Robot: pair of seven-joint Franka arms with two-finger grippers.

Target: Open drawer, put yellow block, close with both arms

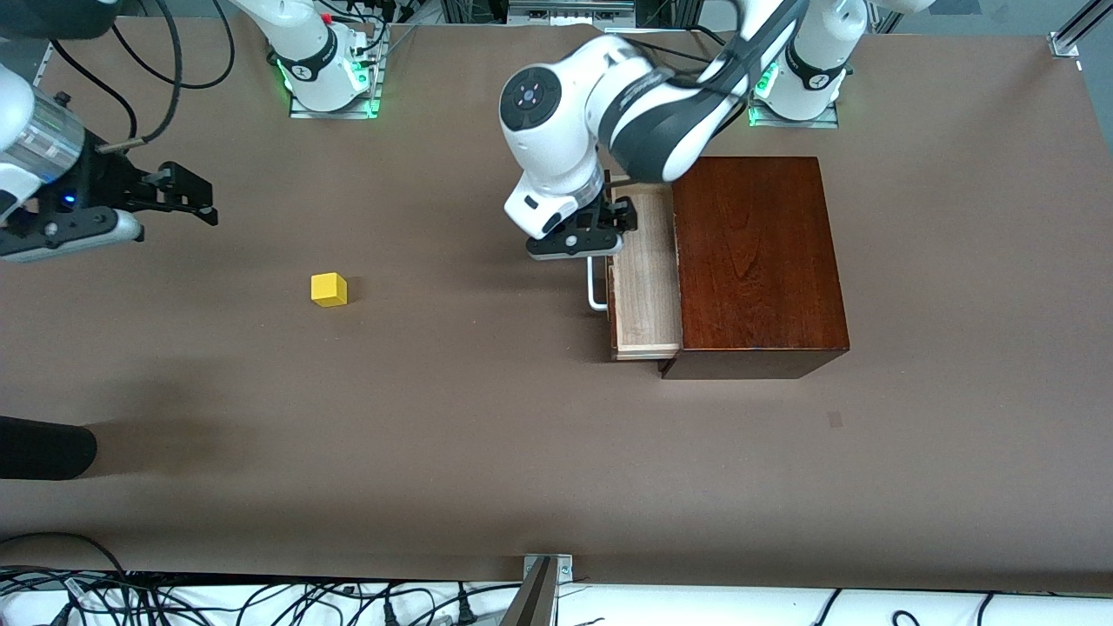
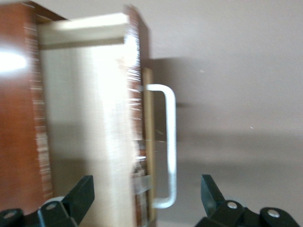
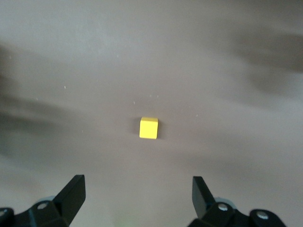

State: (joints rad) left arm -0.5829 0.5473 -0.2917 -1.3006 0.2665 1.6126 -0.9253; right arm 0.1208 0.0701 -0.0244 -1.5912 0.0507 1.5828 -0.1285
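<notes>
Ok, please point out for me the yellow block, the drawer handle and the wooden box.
yellow block point(image 1: 329, 289): front view, on its top face.
handle point(image 2: 169, 142): left wrist view, on the long white bar.
box point(image 1: 755, 252): front view, on its glossy top.

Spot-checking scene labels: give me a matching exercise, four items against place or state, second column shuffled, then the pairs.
Column one:
1. drawer
2. yellow block
3. left gripper
4. right gripper

Column two:
A. open, in the air toward the right arm's end, holding nothing
B. on the bare table, untouched
C. pulled partly out of the box, nothing visible inside
D. open, over the drawer's front and white handle

Pairs: 1-C, 2-B, 3-D, 4-A
</notes>
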